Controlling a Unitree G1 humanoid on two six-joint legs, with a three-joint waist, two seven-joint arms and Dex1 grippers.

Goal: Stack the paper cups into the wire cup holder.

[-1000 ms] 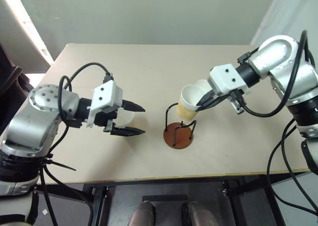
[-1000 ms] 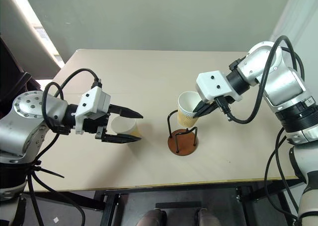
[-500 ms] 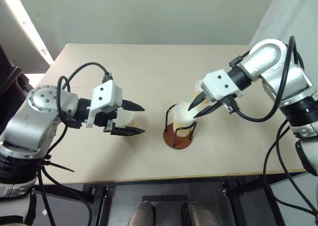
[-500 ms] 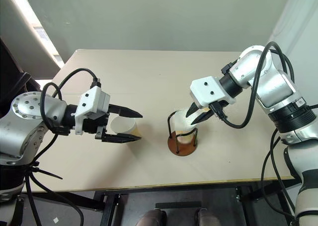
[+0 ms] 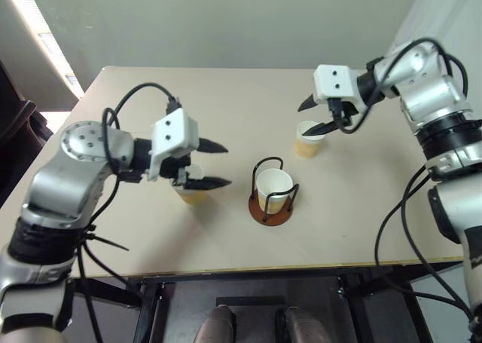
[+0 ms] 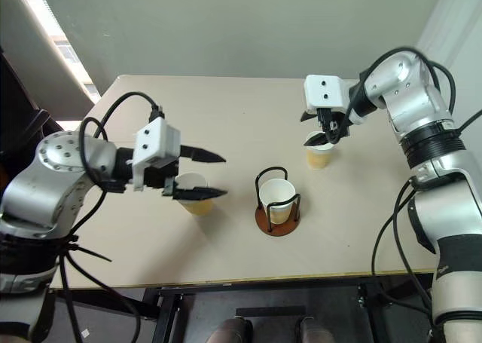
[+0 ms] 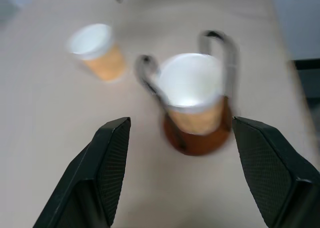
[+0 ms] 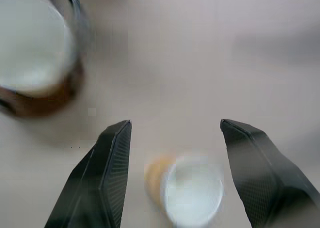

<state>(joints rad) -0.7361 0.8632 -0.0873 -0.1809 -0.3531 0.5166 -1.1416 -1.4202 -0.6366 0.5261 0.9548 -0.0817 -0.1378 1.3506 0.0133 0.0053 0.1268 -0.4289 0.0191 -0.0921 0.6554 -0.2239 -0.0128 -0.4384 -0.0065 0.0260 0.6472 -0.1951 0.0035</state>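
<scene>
Right wrist view: right gripper (image 8: 172,178) has jaws apart, nothing between them, hovering over a loose paper cup (image 8: 192,194) standing upright on the table (image 8: 200,62). Head views agree: right gripper (image 5: 315,115) is well above that far cup (image 5: 306,139), fingertips clear of its rim, not touching.

Left gripper (image 5: 209,164) jaws spread wide, empty, held level over the table. A second loose cup (image 5: 192,188) stands just under and behind its fingers (image 5: 213,182), apart from them as far as the frames show. Left wrist view looks past the open fingers (image 7: 112,153) at the wire cup holder (image 7: 197,138) with one cup (image 7: 192,95) seated upright inside its loops, and the far cup (image 7: 97,51) beyond it.

Wire cup holder (image 5: 270,209) sits near table centre between both arms; one cup (image 5: 273,187) already in it, two cups left outside, one on each side.

Handling, as a judgement: paper cups are very light, thin-walled, easy to crush or tip; a gentle squeeze only. Best hold looks like across the upper wall just under the rolled rim, where it is stiffest, or one finger inside and one outside the rim. Tapered side is smooth, so a low grip may slip. Nesting needs the cup kept upright and centred over the seated one; the holder itself is light and could slide if bumped.
</scene>
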